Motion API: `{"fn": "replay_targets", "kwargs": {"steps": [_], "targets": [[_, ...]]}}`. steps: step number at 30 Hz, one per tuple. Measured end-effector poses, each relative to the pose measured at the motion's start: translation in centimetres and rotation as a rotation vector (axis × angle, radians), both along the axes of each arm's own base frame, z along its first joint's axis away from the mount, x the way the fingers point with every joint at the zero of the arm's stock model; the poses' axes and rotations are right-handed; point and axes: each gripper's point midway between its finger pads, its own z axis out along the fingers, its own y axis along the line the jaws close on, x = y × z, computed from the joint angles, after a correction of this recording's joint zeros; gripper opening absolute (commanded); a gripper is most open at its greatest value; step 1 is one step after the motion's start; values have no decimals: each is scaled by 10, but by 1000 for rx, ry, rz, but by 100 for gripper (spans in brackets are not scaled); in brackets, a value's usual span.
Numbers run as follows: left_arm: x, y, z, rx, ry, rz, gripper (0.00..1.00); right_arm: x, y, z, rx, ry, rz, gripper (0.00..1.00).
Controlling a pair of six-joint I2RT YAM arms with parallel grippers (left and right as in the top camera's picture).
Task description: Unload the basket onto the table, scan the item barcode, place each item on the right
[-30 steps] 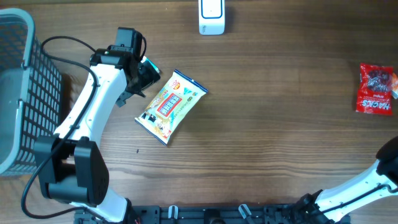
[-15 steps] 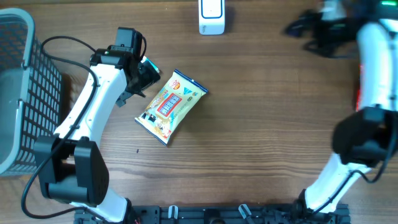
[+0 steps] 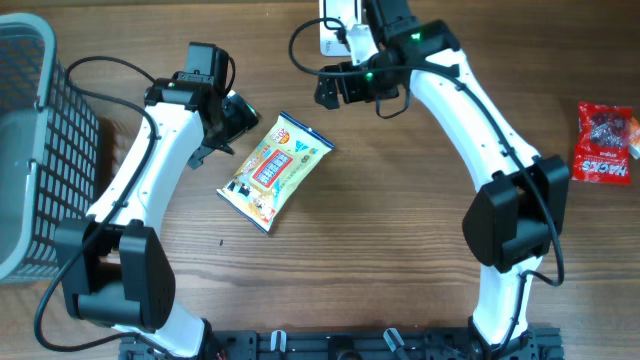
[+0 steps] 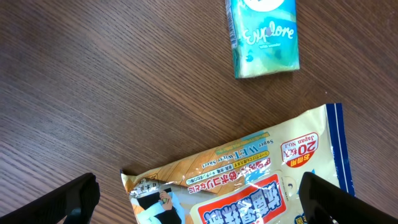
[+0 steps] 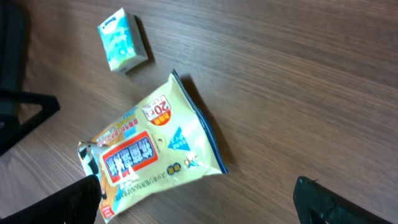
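Note:
A yellow wet-wipes packet [image 3: 273, 170] with a red label lies flat on the wooden table, left of centre. My left gripper [image 3: 233, 122] hovers just up-left of it, open and holding nothing. The left wrist view has the packet [image 4: 249, 180] between and below the fingers [image 4: 68, 200], with a small teal tissue pack [image 4: 264, 34] beyond it. My right gripper [image 3: 330, 90] hangs open above the table up-right of the packet, in front of the white scanner [image 3: 338, 35]. From the right wrist the packet [image 5: 152, 149] and the tissue pack [image 5: 122, 48] both show, untouched.
A grey wire basket [image 3: 30, 150] stands at the left edge. A red snack bag [image 3: 603, 143] lies at the far right. The right arm partly covers the scanner. The left arm's dark body [image 5: 12, 74] fills the left edge of the right wrist view.
The right arm has swung in from the far right to the top middle, ending beside the scanner and facing the packet. The left arm and the packet have not moved.

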Motion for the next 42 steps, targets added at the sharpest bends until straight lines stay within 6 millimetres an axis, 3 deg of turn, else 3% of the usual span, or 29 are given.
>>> {"fn": "replay_targets", "kwargs": {"steps": [3,7,10,14,15,17,18,20,22,26,32,36,40,42], "targets": [[2,-3,0,-15,-6,-4,100,6,5,3,13,-34,4,100],[18,-6,-1,-31,-66,-4,100,15,7,7,24,-72,-3,100],[29,4,-26,-35,-44,33,100,17,8,9,28,-83,-2,100],[48,36,-65,-46,-41,137,98,17,8,9,29,-85,-3,100],[54,38,-67,-51,-61,148,97,17,8,9,29,-85,-2,100],[70,38,-65,-71,-124,153,90,17,8,9,29,-85,-3,99],[76,34,-63,-94,-150,147,81,17,8,9,29,-85,-3,100],[88,18,-59,-161,-195,120,68,17,8,9,29,-85,-2,100],[92,4,-64,-208,-197,91,63,17,8,9,28,-85,-3,100],[86,-19,-95,-248,-125,46,44,17,8,9,29,-85,-3,100],[88,-26,-97,-274,-123,32,4,18,7,9,27,-86,-4,100],[77,-17,-95,-272,-76,45,4,18,7,9,27,-86,-4,100],[44,15,-89,-154,32,66,4,18,7,9,26,-86,-4,99],[30,35,-73,-35,50,65,4,18,7,9,27,-86,-4,100]]}}
